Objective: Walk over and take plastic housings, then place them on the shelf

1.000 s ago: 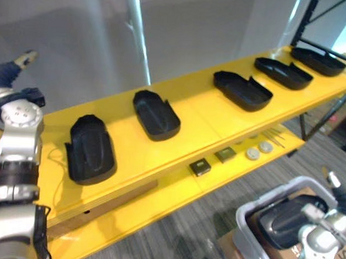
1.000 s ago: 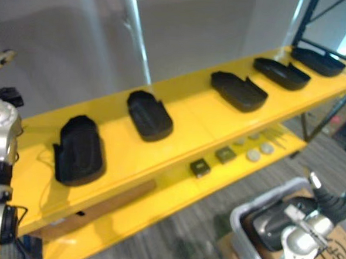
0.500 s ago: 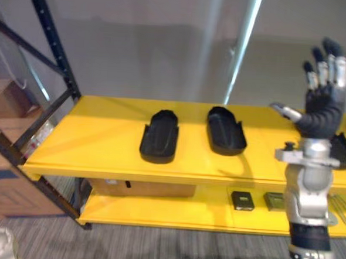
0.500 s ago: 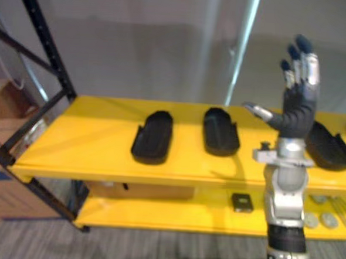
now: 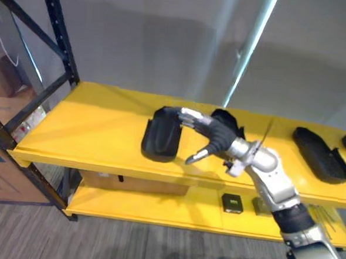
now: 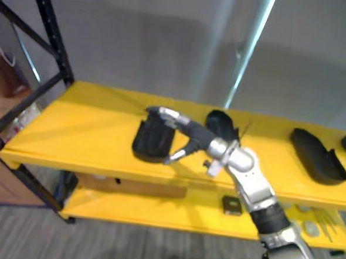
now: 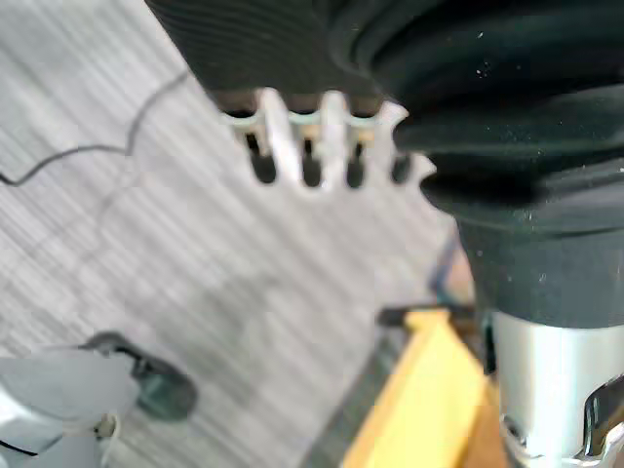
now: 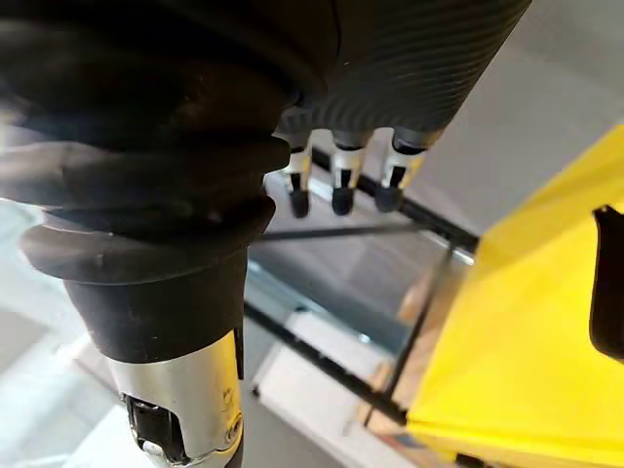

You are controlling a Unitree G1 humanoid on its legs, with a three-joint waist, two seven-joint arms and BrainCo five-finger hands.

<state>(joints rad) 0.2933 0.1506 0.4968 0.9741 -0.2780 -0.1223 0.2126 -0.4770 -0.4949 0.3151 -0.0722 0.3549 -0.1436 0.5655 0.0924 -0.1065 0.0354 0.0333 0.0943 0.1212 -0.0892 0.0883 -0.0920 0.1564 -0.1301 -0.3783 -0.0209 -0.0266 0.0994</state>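
On the yellow shelf (image 5: 97, 125): black housings (image 5: 321, 155) lie apart.
Right hand (image 5: 212, 135): fingers straight and wide, by the leftmost housing (image 5: 159, 140).
Left hand (image 7: 314, 146): fingers loose, above grey floor (image 7: 146, 253).

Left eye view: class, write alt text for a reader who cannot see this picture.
The robot's right hand, fingers straight and spread, is stretched over a yellow shelf, its fingertips above the end of a black plastic housing. A second housing lies just behind the hand and a third housing farther right. A small dark box sits on the lower shelf.
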